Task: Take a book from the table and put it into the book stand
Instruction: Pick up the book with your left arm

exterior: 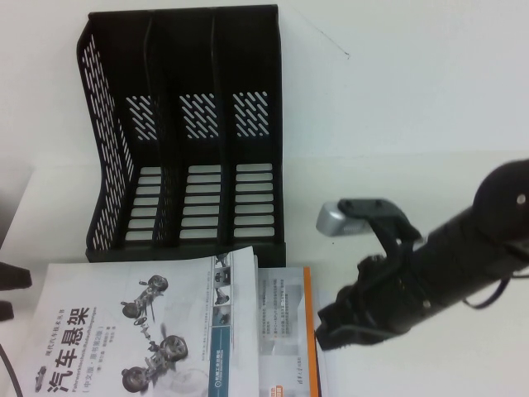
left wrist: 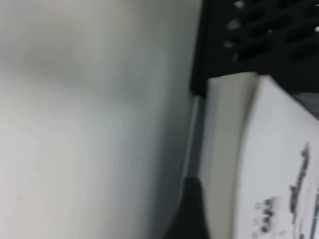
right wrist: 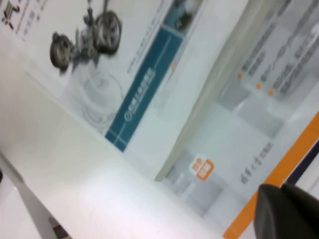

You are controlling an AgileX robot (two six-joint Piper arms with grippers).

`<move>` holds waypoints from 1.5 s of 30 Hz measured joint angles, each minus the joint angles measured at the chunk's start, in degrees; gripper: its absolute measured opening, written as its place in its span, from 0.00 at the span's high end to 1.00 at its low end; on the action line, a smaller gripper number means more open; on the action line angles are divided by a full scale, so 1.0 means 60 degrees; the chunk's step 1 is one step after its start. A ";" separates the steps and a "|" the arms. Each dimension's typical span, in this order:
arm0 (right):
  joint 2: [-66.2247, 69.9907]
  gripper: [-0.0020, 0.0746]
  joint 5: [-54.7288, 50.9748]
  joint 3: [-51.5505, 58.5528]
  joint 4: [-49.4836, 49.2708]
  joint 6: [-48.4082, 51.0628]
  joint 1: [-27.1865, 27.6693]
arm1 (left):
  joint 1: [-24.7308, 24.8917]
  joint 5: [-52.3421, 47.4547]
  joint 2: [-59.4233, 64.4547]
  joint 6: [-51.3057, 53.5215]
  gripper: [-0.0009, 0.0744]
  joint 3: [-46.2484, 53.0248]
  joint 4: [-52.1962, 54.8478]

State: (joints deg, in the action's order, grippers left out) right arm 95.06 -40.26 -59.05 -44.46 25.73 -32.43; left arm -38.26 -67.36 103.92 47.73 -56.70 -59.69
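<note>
Flanking the book (exterior: pixel 124 322): left gripper (exterior: pixel 8 289), right gripper (exterior: pixel 331 327)

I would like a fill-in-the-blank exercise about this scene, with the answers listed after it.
1. The book stand has ___ slots, all without books.
2. The book lies on top of another book whose edge is coloured ___.
3. The right gripper hovers beside the books, on the robot's ___ side of them.
4. The left gripper is low over the table, next to the ___ of the white-grey book.

Answers: three; orange; right; edge
</note>
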 joint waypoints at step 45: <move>0.0000 0.97 0.0514 0.0615 -0.2776 0.2431 0.0000 | 0.0554 -0.0446 -0.0662 -0.1924 0.83 -0.0198 0.1228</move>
State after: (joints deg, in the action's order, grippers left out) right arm 95.06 -37.17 -55.36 -61.11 40.31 -32.43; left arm -34.94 -70.03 99.95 36.19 -57.89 -52.32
